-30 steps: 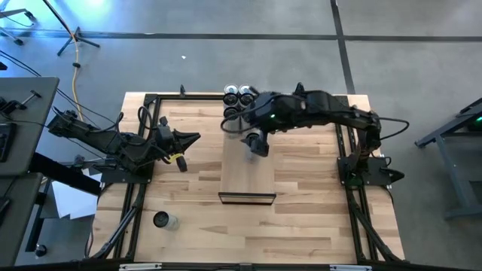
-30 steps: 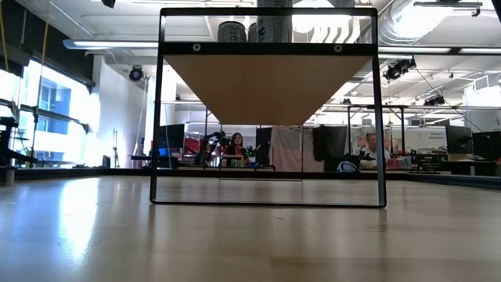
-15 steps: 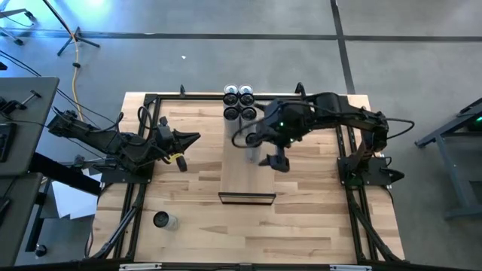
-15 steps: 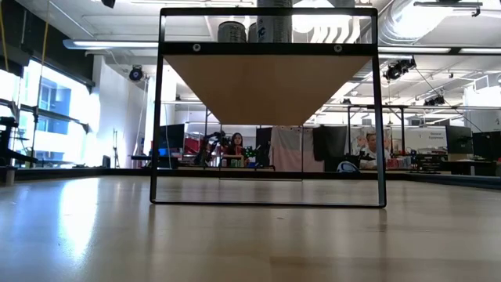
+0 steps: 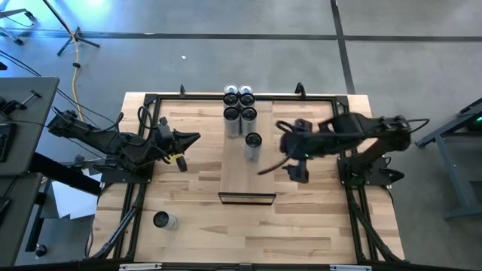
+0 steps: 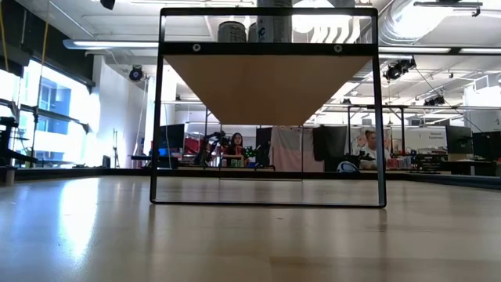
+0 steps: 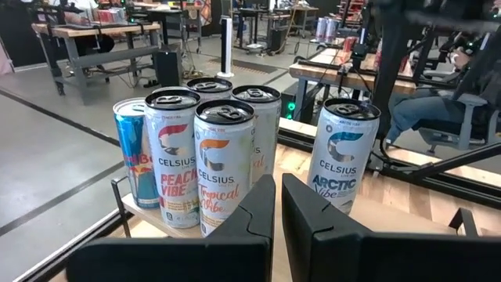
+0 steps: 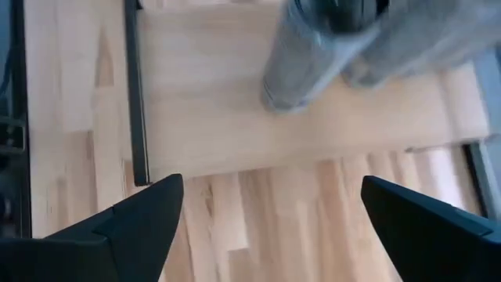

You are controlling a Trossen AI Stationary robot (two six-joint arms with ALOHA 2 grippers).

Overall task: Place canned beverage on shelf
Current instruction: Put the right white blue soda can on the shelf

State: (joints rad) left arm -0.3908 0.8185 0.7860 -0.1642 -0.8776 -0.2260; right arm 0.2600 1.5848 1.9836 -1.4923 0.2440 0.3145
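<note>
The canned beverage (image 5: 253, 145) stands upright on the shelf (image 5: 247, 181) beside six others, likely rigid, smooth-walled and top-heavy, best gripped mid-body, while the right gripper (image 5: 299, 172) hangs spread and empty beside the shelf.

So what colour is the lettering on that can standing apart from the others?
Blue "ARCTIC" lettering on the white can, clearest in the left wrist view.

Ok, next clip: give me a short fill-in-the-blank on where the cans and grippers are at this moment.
1. The shelf holds ____ upright cans in total.
2. The newest can stands apart from the cluster of six cans, nearer the shelf's ____ end edge.
3. The right gripper, off the shelf's side, has its fingers ____.
4. One more can stands on the tabletop on the ____ arm's side.

Missing words: seven; dark; open; left
</note>
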